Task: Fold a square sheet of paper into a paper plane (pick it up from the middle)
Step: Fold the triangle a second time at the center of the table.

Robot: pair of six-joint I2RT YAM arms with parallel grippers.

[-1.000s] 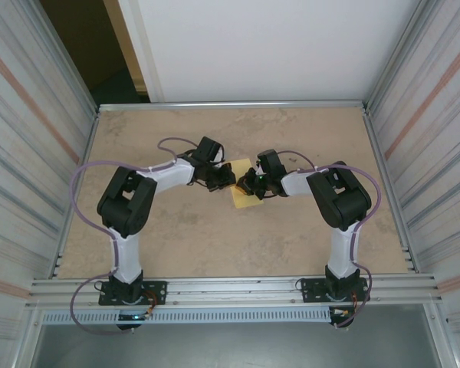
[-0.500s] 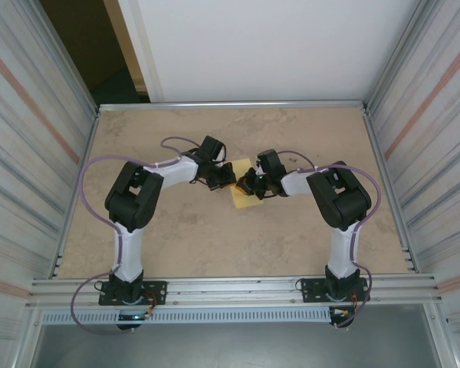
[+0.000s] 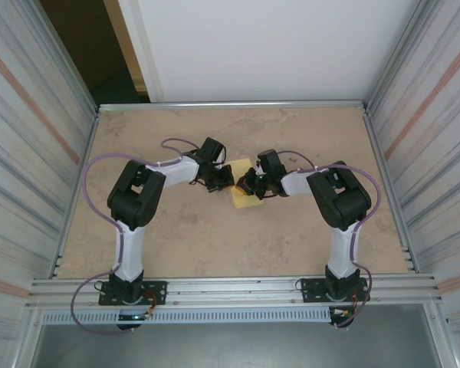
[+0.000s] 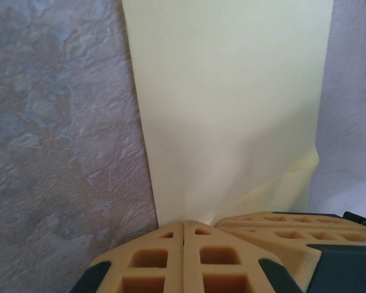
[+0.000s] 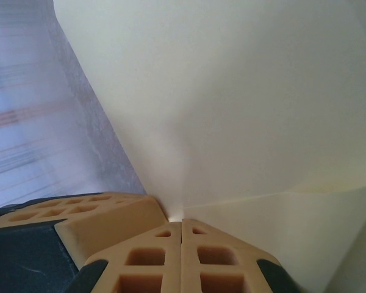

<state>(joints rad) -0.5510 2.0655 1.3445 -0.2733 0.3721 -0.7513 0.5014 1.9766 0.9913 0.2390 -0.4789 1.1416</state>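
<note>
Ahead of your left pincer [image 3: 227, 179] the right pincer [image 3: 246, 184] stands close against it, over the square sheet of paper [image 3: 245, 202]. Behind and outward of each, the table [image 3: 184, 238] lies open.

Mottled beige table [image 3: 215, 238], metal-edged. Pale yellow square sheet of paper [image 3: 247, 201] lies near its middle, creased up along one side.
</note>
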